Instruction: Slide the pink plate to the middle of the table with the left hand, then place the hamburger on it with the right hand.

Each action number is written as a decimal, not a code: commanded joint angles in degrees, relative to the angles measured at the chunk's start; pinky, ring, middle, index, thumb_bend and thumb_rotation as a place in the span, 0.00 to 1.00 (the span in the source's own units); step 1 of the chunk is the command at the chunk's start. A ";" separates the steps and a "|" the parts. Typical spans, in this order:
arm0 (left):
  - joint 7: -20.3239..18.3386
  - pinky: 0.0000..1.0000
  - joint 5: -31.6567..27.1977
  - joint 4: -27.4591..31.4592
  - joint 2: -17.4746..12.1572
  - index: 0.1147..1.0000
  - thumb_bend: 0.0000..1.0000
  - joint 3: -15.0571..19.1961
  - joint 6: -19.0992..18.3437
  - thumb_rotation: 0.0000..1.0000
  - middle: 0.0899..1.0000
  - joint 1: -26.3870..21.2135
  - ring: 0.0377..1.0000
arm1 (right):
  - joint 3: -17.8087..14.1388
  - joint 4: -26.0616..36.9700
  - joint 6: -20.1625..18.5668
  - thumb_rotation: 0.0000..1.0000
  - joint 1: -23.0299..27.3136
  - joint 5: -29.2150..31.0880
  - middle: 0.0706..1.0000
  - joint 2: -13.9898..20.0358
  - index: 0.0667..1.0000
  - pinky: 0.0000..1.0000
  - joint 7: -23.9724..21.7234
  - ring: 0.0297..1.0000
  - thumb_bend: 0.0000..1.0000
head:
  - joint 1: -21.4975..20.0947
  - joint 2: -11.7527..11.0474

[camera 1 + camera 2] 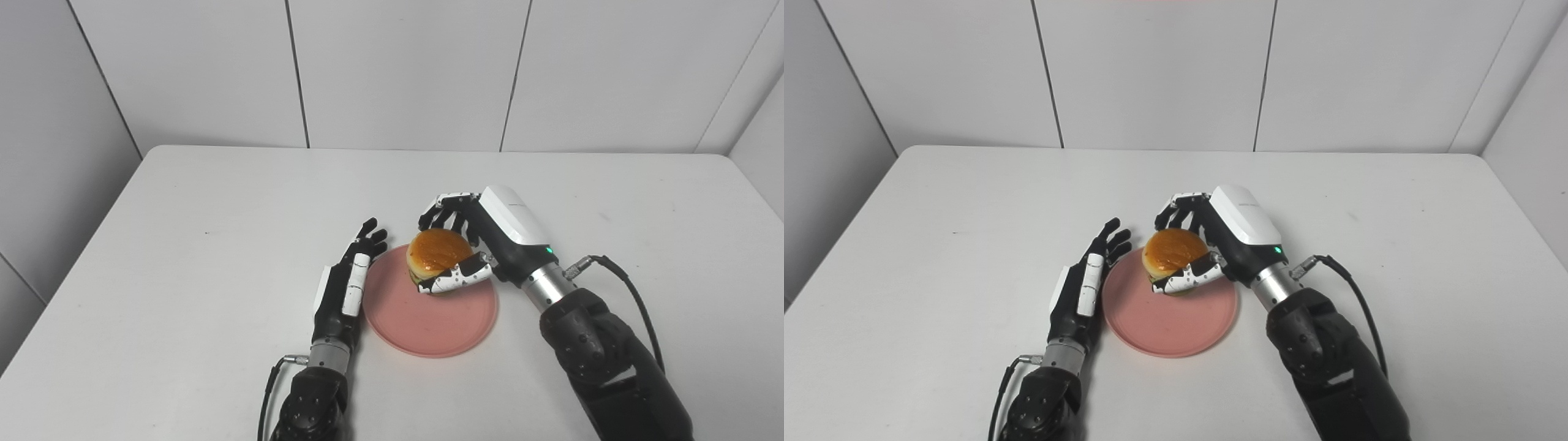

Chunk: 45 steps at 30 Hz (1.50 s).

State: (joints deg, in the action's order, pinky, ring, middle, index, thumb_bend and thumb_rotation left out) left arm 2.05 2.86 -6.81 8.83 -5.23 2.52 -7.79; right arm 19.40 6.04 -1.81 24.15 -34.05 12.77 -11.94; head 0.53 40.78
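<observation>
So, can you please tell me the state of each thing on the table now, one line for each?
pink plate: flat on the table, near its middle.
hamburger: over the plate's far edge, gripped.
right hand: shut on the hamburger.
left hand: open, flat along the plate's left rim.

Both cameras sit high on the robot's head, side by side, and look forward and steeply down at the white table (pixel 184 257), with the paneled wall (pixel 398 67) closing the far side. They stand near enough that both arms enter from the bottom edge. The two views share almost the whole scene; in the right eye view the pink plate (pixel 1164 324) lies further left in the picture than in the left eye view.
</observation>
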 commanded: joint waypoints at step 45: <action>0.16 0.84 -1.22 1.16 0.09 0.88 0.76 0.41 2.04 1.00 0.87 0.27 0.89 | 0.99 0.59 7.41 0.72 -2.37 -1.25 0.88 1.89 0.88 0.81 2.34 0.87 0.73 | -2.14 0.57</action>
State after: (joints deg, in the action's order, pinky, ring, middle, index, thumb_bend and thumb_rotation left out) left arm 2.40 1.40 -6.37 8.95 -4.60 3.22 -7.43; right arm 21.50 3.84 2.97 20.17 -36.27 14.38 -10.52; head -1.67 41.31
